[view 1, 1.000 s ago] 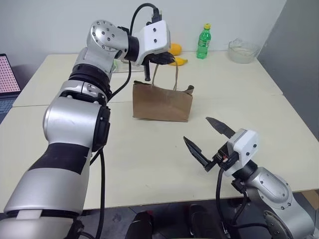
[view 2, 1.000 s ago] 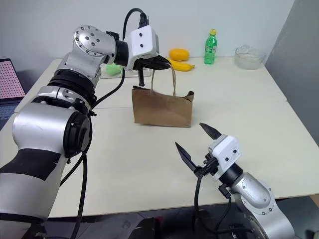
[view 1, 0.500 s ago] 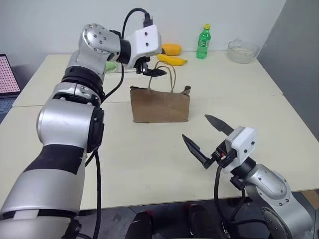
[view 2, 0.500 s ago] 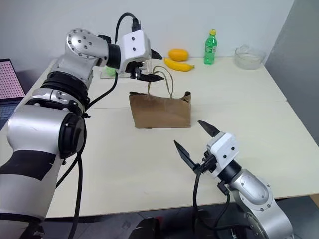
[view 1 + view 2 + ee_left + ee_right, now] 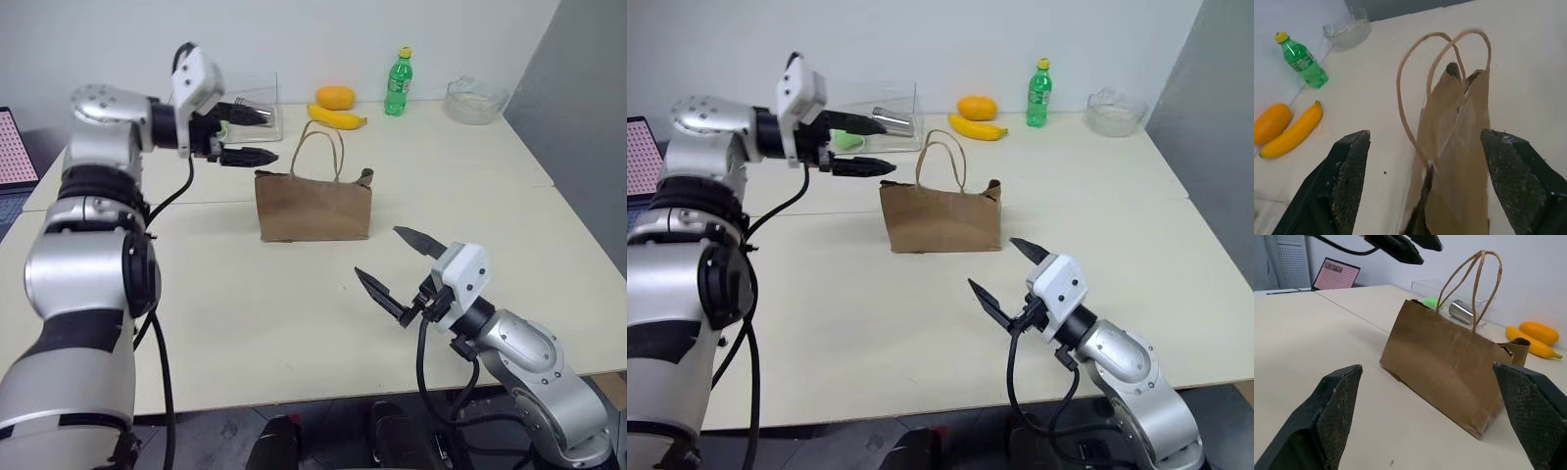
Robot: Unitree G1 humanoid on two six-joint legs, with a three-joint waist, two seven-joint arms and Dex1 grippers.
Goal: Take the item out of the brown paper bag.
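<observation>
Bag standing mid-frame, both my grippers empty

I am hovering my left gripper [image 5: 245, 132] at upper left, fingers spread wide and gripping nothing, just beside the brown paper bag [image 5: 313, 206]; my right gripper [image 5: 400, 266] is waiting at lower right, even wider and empty. The ketchup bottle is presumably inside (hidden from me). The creased paper looks light and floppy, so pinching a cord handle [image 5: 321, 149] seems best. Bare table [image 5: 245, 304] is lying all around the bag.

Brown paper bag [image 5: 313, 204] — upright, handles raised
</observation>
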